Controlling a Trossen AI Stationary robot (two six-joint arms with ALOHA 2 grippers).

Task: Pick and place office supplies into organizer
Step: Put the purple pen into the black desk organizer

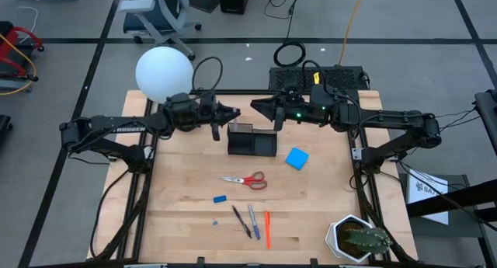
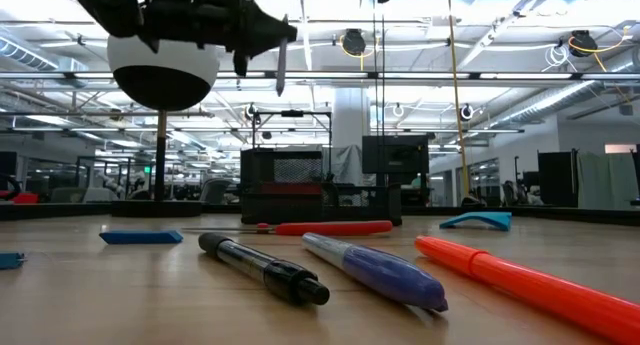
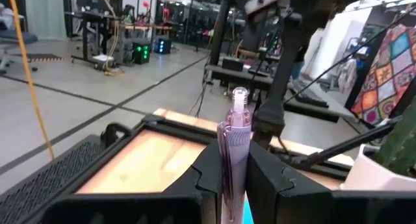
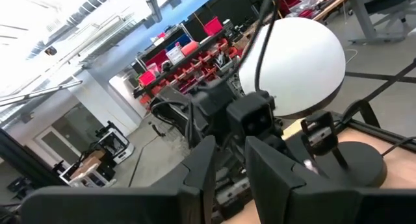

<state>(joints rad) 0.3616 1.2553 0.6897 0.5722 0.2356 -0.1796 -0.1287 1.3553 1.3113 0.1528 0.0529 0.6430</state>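
My left gripper [image 1: 231, 113] hovers over the table's far side, just left of the black organizer [image 1: 251, 140], and is shut on a greyish pen [image 1: 216, 128]. In the low view the pen [image 2: 281, 70] hangs high above the organizer [image 2: 320, 188]. My right gripper [image 1: 255, 106] faces it from the right, above the organizer, its fingers a narrow gap apart and holding nothing. On the table lie the red-handled scissors [image 1: 245, 180], the blue pad [image 1: 297, 158], a blue eraser [image 1: 220, 198], and black [image 1: 241, 221], blue [image 1: 254, 221] and orange [image 1: 267, 229] pens. My left gripper pinches the greyish pen's barrel [image 3: 234, 160] between its two fingers, which lie across it. The fingers come level from the table's left. The pen is lifted clear and stands roughly upright, with a long end [image 2: 281, 77] hanging below the gripper.
A lamp with a white globe [image 1: 163, 72] stands at the far left corner, close behind my left arm. A potted cactus [image 1: 359, 238] sits at the near right corner. A tiny blue piece [image 1: 215, 220] lies left of the pens. Bare wood shows on the table's left half.
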